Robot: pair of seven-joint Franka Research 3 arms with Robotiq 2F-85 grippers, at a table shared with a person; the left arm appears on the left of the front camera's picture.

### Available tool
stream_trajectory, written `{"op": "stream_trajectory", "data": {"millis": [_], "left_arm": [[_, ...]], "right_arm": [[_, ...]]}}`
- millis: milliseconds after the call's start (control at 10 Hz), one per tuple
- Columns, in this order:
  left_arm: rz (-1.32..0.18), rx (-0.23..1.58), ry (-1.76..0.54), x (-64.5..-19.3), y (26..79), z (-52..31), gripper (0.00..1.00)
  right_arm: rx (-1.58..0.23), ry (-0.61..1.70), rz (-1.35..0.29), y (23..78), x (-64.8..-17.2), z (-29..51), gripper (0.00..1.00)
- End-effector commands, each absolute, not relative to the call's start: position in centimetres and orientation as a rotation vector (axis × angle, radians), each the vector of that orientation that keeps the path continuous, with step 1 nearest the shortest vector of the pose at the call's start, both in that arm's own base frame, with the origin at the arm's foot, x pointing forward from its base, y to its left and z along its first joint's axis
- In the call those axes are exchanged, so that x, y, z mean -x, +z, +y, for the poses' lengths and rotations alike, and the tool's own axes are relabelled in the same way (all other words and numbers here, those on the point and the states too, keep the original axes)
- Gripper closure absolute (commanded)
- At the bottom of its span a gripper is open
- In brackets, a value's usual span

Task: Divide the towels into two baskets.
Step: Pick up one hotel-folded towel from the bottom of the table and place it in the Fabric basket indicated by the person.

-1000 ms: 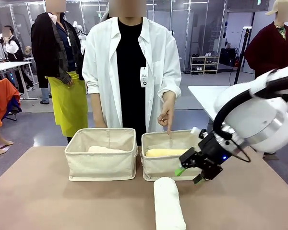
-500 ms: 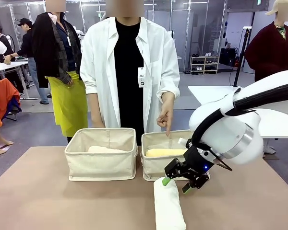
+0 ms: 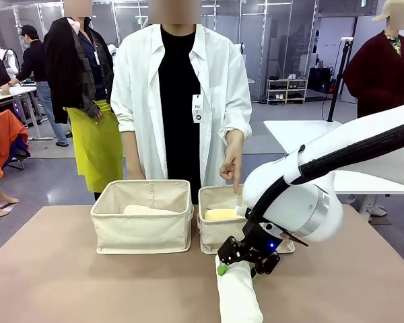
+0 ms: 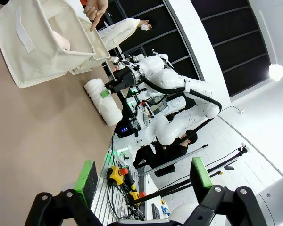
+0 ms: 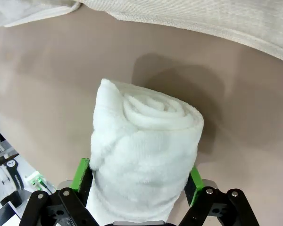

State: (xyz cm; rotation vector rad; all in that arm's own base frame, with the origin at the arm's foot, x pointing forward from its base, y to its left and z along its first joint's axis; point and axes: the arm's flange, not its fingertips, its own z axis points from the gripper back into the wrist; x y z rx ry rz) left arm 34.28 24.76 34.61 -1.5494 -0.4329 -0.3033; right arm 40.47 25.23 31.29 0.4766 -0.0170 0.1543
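Right gripper (image 3: 241, 264): we see its jaws spread wide around the far end of the white towel (image 3: 238, 296); in the right wrist view a green pad (image 5: 80, 174) sits on each flank of the roll, touching or nearly so. We cannot tell whether they press yet, so we count it as straddling, not holding.
White towel: it lies on the table (image 3: 67, 282), just on our side of the right basket (image 3: 219, 232), with its spiral end beyond the fingertips.
Left gripper (image 4: 141, 176): its fingers stand fully apart with nothing between them, well apart from the work.
Risk, grip: we judge the roll is soft and thick; a shallow pinch near one end could let the far end sag, or let the spiral unwind on lifting.
Risk, basket: the canvas wall stands just beyond the fingertips; a low carry could snag the rim and push the basket.
In the way: the pale yellow towel (image 3: 221, 214) already lies in the right basket, and the person's hand (image 3: 231, 166) points down above it.
Around: the left basket (image 3: 143, 217) holds a pale roll, colour hard to call from here.
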Motion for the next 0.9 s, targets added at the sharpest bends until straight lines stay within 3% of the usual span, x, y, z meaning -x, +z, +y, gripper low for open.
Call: {"op": "stream_trajectory", "data": {"millis": [0, 100, 200, 300, 400, 500, 600, 700, 800], "left_arm": [[-0.438, 1.548, -0.306, -33.9, 34.5, 24.8, 0.00], [-0.438, 1.548, -0.306, -33.9, 34.5, 24.8, 0.00], [-0.438, 1.548, -0.306, -33.9, 34.5, 24.8, 0.00], [-0.438, 1.548, -0.306, -33.9, 34.5, 24.8, 0.00], [-0.438, 1.548, -0.306, -33.9, 34.5, 24.8, 0.00], [-0.438, 1.548, -0.306, -33.9, 34.5, 24.8, 0.00], [-0.438, 1.548, -0.306, -33.9, 34.5, 24.8, 0.00], [-0.438, 1.548, -0.306, -33.9, 34.5, 24.8, 0.00], [-0.438, 1.548, -0.306, -33.9, 34.5, 24.8, 0.00]], "right_arm": [[-0.432, 0.164, -0.009, 31.2, -40.3, 27.2, 0.05], [-0.428, 0.227, 0.028, 31.2, -40.0, 27.4, 0.05], [-0.422, 0.266, 0.030, 31.4, -39.9, 27.4, 0.24], [-0.415, 0.264, 0.034, 31.4, -39.9, 27.5, 0.25], [-0.409, 0.263, 0.036, 31.4, -39.9, 27.6, 0.43], [-0.402, 0.264, 0.038, 31.4, -39.9, 27.6, 0.45], [-0.401, 0.264, 0.040, 31.5, -39.9, 27.7, 0.63], [-0.401, 0.264, 0.039, 31.9, -40.0, 27.4, 0.65], [-0.424, 0.290, 0.048, 32.3, -39.8, 27.7, 0.82]]}}
